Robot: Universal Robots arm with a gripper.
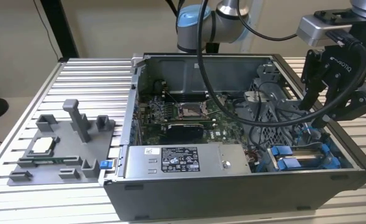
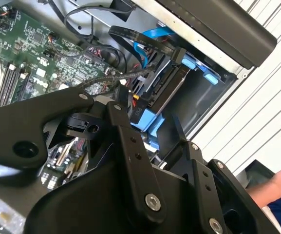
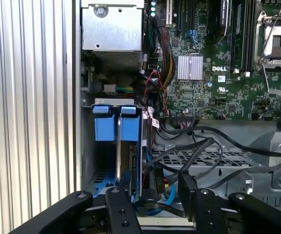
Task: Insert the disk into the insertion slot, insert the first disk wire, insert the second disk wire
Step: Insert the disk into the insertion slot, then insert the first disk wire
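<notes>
The gripper (image 3: 154,191), its fingers apart and holding nothing, hangs just above the disk (image 3: 118,153), which stands on its thin edge in the slot (image 3: 87,151), long side along the computer case (image 1: 232,198) wall.

The pincer (image 3: 152,191) hides one end of the disk (image 3: 119,151).

An open computer case (image 1: 232,196) lies on a slatted metal table (image 1: 83,79); inside it a green motherboard (image 1: 189,119) lies flat; a grey labelled power-supply box (image 1: 183,161) sits along the near wall; black cables (image 3: 213,141) loop above a perforated plate; a grey moulded fixture (image 1: 65,149) rests on the table at the exterior view's left of the case.
</notes>
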